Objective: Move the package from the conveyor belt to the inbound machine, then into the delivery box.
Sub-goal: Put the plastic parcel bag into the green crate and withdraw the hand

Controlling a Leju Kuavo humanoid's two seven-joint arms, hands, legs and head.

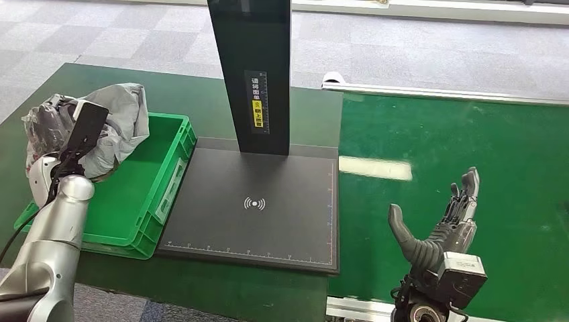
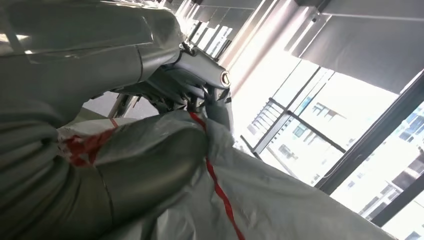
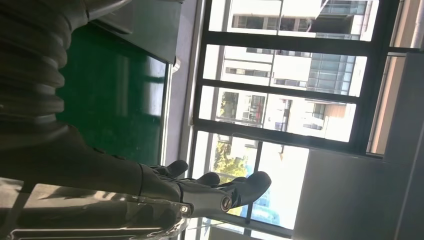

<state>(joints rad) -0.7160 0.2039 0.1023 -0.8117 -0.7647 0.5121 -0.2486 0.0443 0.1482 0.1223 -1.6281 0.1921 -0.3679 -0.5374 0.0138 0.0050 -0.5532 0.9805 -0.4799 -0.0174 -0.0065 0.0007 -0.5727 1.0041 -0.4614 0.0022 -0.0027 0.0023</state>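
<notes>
The package (image 1: 124, 121), a crumpled grey plastic bag with a red strip (image 2: 220, 190), hangs over the far left part of the green delivery box (image 1: 144, 194). My left hand (image 1: 50, 131) grips it from the left side, its fingers (image 2: 200, 85) closed into the plastic. The black inbound machine's flat scan pad (image 1: 255, 208) lies to the right of the box, its dark post (image 1: 251, 74) rising at the back. My right hand (image 1: 443, 225) hovers over the green conveyor belt (image 1: 470, 154) with fingers spread and nothing in it; its fingers (image 3: 225, 192) stretch out straight.
The box and scan pad sit on a dark green table (image 1: 201, 100). The belt's white rail (image 1: 429, 94) runs along its far side. Grey carpet tiles (image 1: 134, 33) lie beyond.
</notes>
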